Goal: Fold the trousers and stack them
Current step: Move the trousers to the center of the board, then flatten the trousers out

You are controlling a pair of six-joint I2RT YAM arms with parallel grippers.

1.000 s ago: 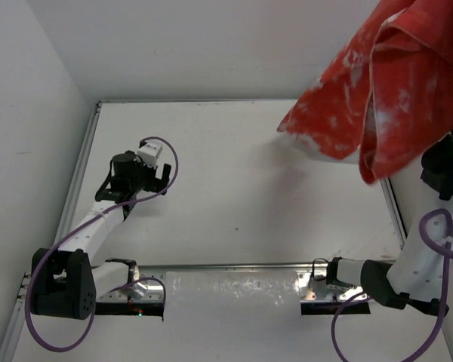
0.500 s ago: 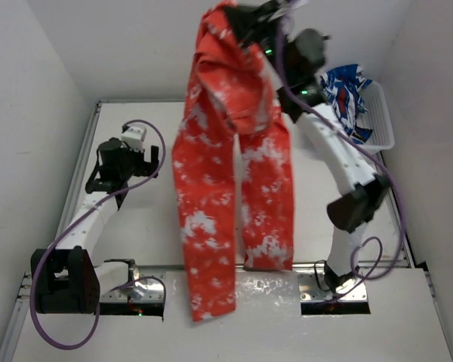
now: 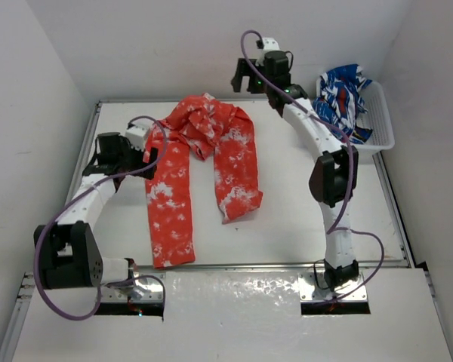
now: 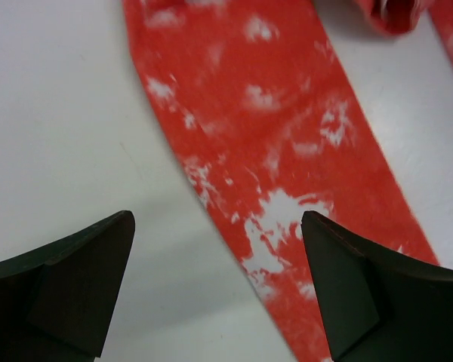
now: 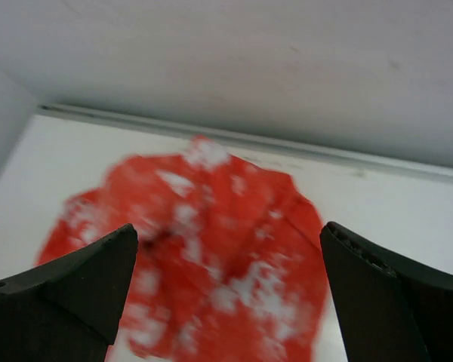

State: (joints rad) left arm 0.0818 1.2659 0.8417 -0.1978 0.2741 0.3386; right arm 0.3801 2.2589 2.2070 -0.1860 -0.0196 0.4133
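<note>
The red-orange trousers (image 3: pixel 211 143) with white speckles lie on the white table, waist bunched at the back and two legs running toward the near edge. The left leg (image 3: pixel 168 215) is longer and flat; the right leg (image 3: pixel 238 177) ends mid-table. My left gripper (image 3: pixel 151 151) hovers open at the left leg's upper outer edge; in the left wrist view the fabric edge (image 4: pixel 287 136) runs between the open left gripper (image 4: pixel 219 286). My right gripper (image 3: pixel 245 81) is raised at the back, open and empty. In the right wrist view the bunched trousers (image 5: pixel 211 264) lie below the right gripper (image 5: pixel 230 294).
A white basket (image 3: pixel 383 128) stands at the back right holding a blue, white and red patterned garment (image 3: pixel 340 94). White walls close in on the left and back. The right arm's elbow (image 3: pixel 328 177) hangs over the table's right side.
My right gripper has opened and let the trousers go; they dropped from hanging in the air to lying on the table. The left gripper has barely moved.
</note>
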